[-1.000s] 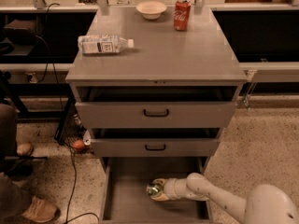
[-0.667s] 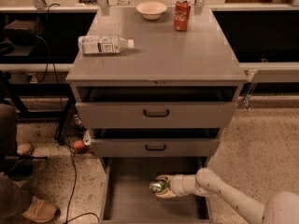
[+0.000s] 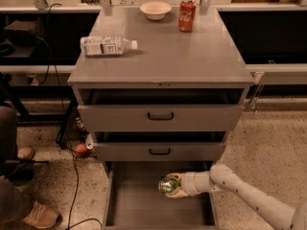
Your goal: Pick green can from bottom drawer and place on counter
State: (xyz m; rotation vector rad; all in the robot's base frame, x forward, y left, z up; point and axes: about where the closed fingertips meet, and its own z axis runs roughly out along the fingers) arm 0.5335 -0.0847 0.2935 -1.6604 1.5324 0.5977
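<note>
— Where is the pincer (image 3: 173,186)?

— Low down, inside the open bottom drawer (image 3: 139,211). The pale arm (image 3: 249,196) reaches in from the lower right, over the drawer's right wall, and the pincer points left across the drawer.

— And the green can (image 3: 167,184)?

— Right in the pincer. It lies on its side with one shiny end turned toward the camera. One pale finger shows above it and one below, both touching it, so the pincer is pinching the green can.

— Is the can on the drawer floor or off it?

— Off it. It is over the back half of the floor, a little right of the middle, just under the front of the middle drawer (image 3: 159,152).

— How do the other drawers stand?

— The middle drawer and the top drawer (image 3: 160,116) are each pulled out a little, less than the bottom one.

— What sits on the worktop (image 3: 168,61)?

— A red can (image 3: 187,15) stands upright near the back edge, with a pale bowl (image 3: 155,9) just beside it on its left. A plastic bottle (image 3: 106,45) lies on its side near the left edge, well apart from both.

— Anything on the ground?

— A shoe (image 3: 41,215) at the lower left, and a dark cable (image 3: 73,186) running beside the cabinet.
</note>
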